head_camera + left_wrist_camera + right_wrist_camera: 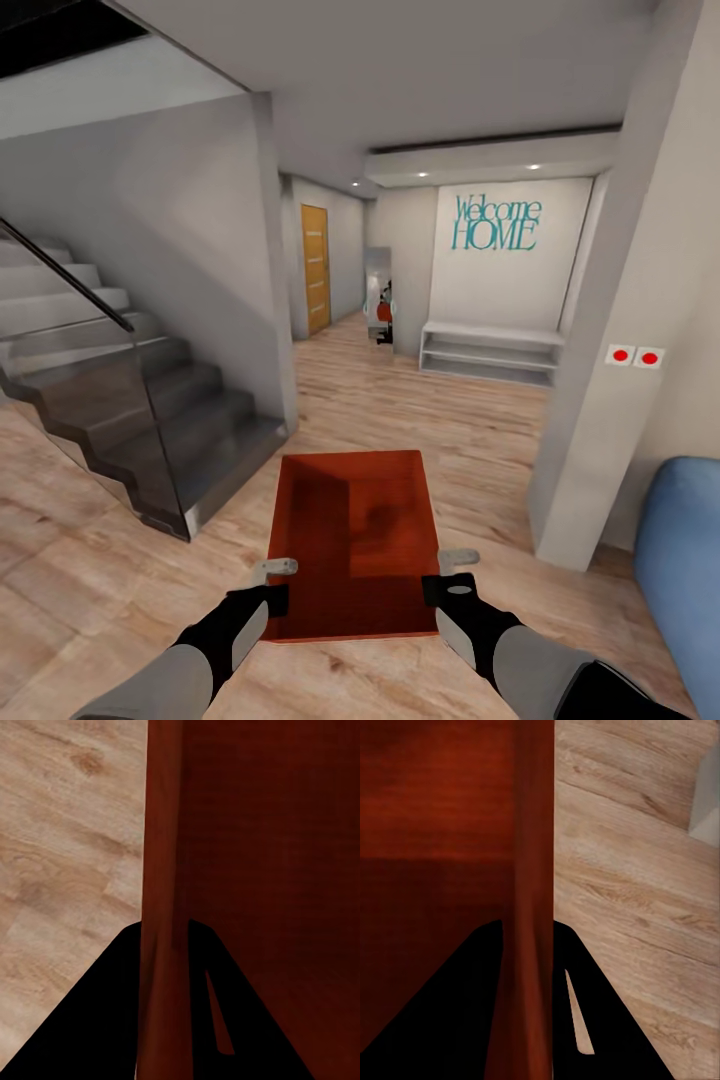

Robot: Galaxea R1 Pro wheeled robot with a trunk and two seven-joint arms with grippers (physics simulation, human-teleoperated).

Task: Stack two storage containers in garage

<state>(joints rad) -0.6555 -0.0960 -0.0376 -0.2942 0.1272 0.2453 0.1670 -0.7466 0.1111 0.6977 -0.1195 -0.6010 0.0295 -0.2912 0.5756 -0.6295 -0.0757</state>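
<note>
One orange-red storage container (350, 540) hangs in front of me over the light wood plank floor (430, 420) of the living room, open side up. My left gripper (272, 583) is shut on its left wall (161, 870). My right gripper (452, 573) is shut on its right wall (534, 855). In both wrist views the thin wall runs between the dark fingers. The second container and the garage are out of view.
A grey staircase (150, 420) with a glass rail rises at the left beside a grey wall (270, 300). A white pillar (600, 400) and the blue sofa (680, 570) stand at the right. Ahead lies a hallway with a wooden door (315, 268) and a white shelf (490, 355).
</note>
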